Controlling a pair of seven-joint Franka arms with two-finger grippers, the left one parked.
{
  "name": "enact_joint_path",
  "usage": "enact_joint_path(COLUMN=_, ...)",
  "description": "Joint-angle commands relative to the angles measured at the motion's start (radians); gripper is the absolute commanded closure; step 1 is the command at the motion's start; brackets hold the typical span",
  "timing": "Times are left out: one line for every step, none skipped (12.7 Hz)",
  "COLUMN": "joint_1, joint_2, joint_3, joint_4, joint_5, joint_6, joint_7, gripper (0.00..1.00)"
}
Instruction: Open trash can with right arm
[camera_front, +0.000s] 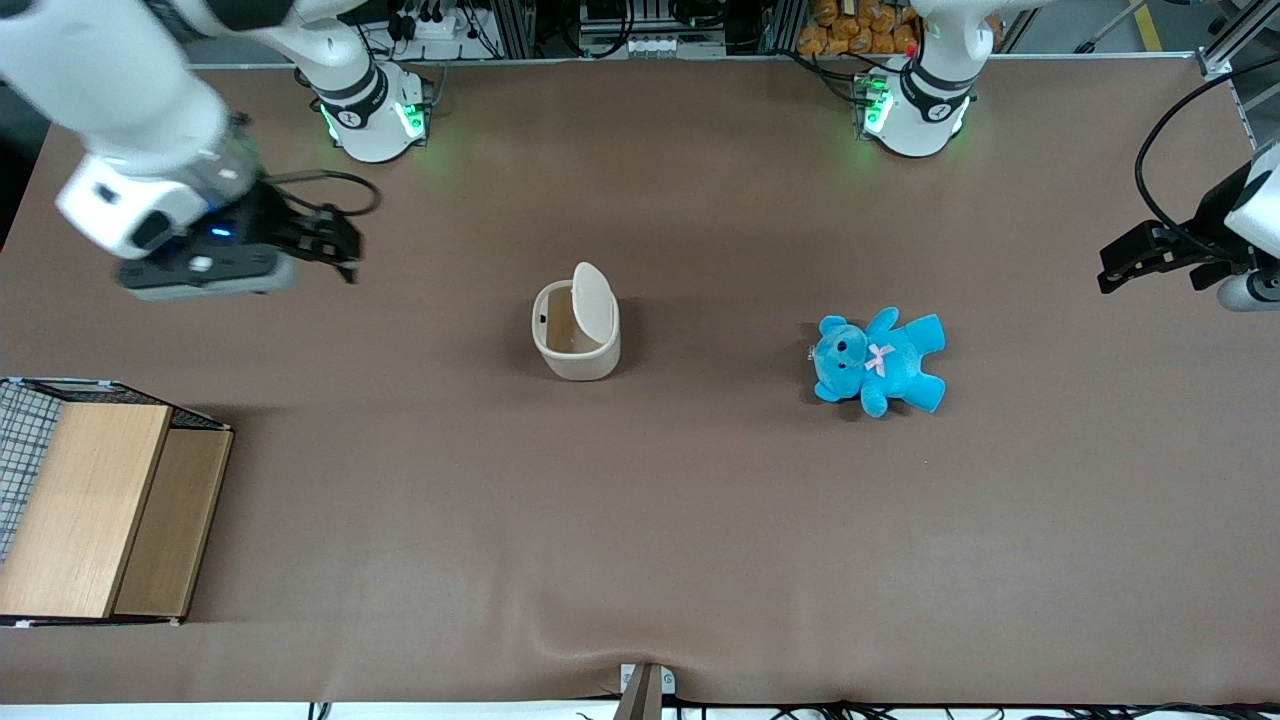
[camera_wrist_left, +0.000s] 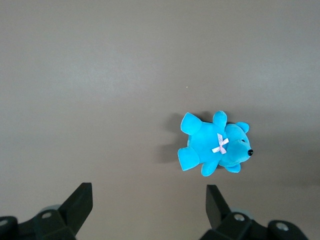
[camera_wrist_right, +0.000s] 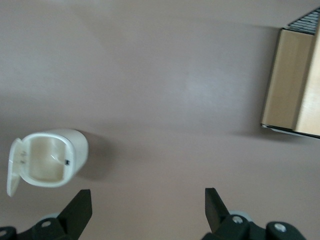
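The cream-white trash can (camera_front: 575, 338) stands mid-table with its lid (camera_front: 592, 301) swung up, so the inside shows. It also shows in the right wrist view (camera_wrist_right: 49, 158), lid (camera_wrist_right: 14, 167) tipped open at its side. My right arm's gripper (camera_front: 335, 247) hangs above the table toward the working arm's end, well apart from the can. Its fingers are spread wide and hold nothing; in the right wrist view the gripper (camera_wrist_right: 148, 207) shows bare table between the fingers.
A blue teddy bear (camera_front: 878, 360) lies beside the can toward the parked arm's end and shows in the left wrist view (camera_wrist_left: 215, 149). A wooden box (camera_front: 105, 510) with a wire basket (camera_front: 22, 440) sits at the working arm's end, near the front camera; the box also shows in the right wrist view (camera_wrist_right: 292, 82).
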Motion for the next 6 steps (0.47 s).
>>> enact_joint_path(joint_1=-0.080, joint_2=-0.052, joint_3=-0.005, joint_4=-0.029, joint_5=0.024, joint_6=-0.033, joint_7=-0.105, gripper=0.00)
enact_joint_path(joint_1=-0.103, joint_2=-0.073, joint_3=-0.013, joint_4=-0.043, joint_5=0.024, joint_6=-0.033, joint_7=-0.142, gripper=0.00)
enact_joint_path(joint_1=-0.116, joint_2=-0.090, joint_3=-0.023, joint_4=-0.049, joint_5=0.024, joint_6=-0.036, joint_7=-0.175, gripper=0.00)
enact_joint_path(joint_1=-0.129, joint_2=-0.105, joint_3=-0.036, joint_4=-0.066, joint_5=0.024, joint_6=-0.034, joint_7=-0.199, gripper=0.00)
enact_joint_path(joint_1=-0.145, joint_2=-0.122, joint_3=-0.048, joint_4=-0.084, joint_5=0.024, joint_6=-0.036, joint_7=-0.223, gripper=0.00)
enact_joint_path(joint_1=-0.151, joint_2=-0.132, joint_3=-0.063, joint_4=-0.095, joint_5=0.024, joint_6=-0.036, joint_7=-0.245, gripper=0.00)
